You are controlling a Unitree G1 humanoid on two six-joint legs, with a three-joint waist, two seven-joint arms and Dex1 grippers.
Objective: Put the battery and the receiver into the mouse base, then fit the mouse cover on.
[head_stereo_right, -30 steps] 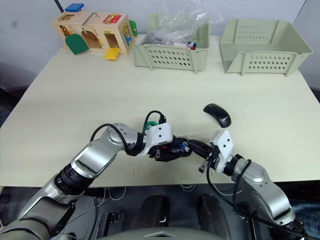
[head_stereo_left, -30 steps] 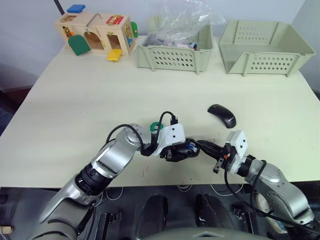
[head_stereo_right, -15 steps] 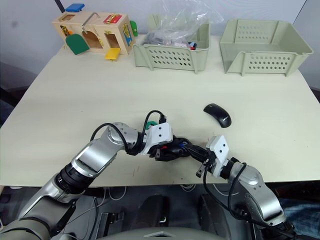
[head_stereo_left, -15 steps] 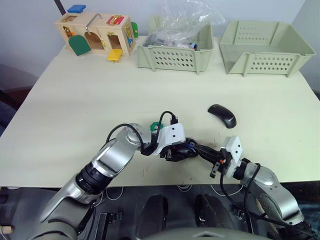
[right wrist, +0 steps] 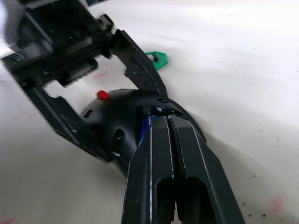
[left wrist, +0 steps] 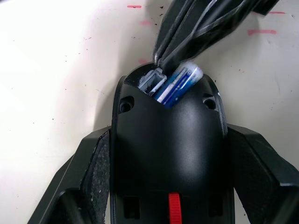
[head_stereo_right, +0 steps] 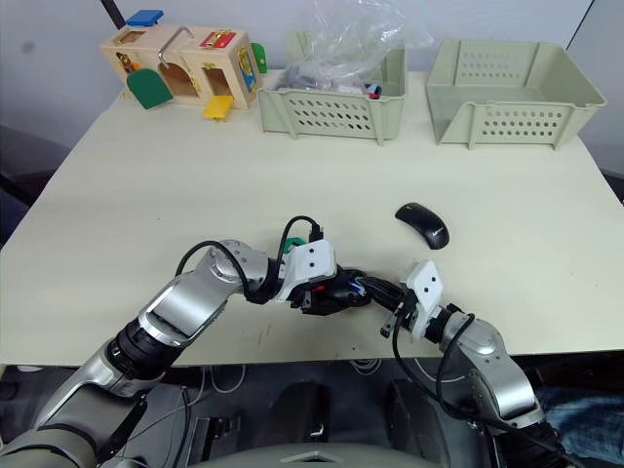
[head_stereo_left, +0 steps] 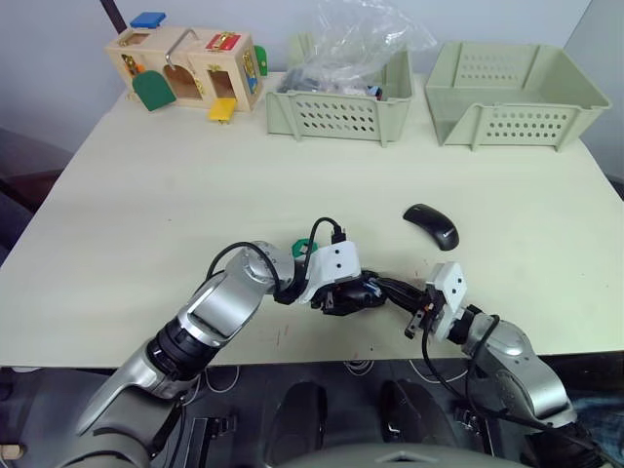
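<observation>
Left wrist view: the left gripper [left wrist: 168, 186] clamps the base [left wrist: 168, 140] by its sides, while the right gripper [left wrist: 161, 60], fingers pressed together, pushes the tiny, light, slippery receiver [left wrist: 152, 84] into its slot beside the battery [left wrist: 180, 84]; nudge gently, end-on.

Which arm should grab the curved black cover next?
Right. The right gripper is nearer the curved black plastic cover on its side, while the left gripper clamps the black mouse base with red wheel.
</observation>
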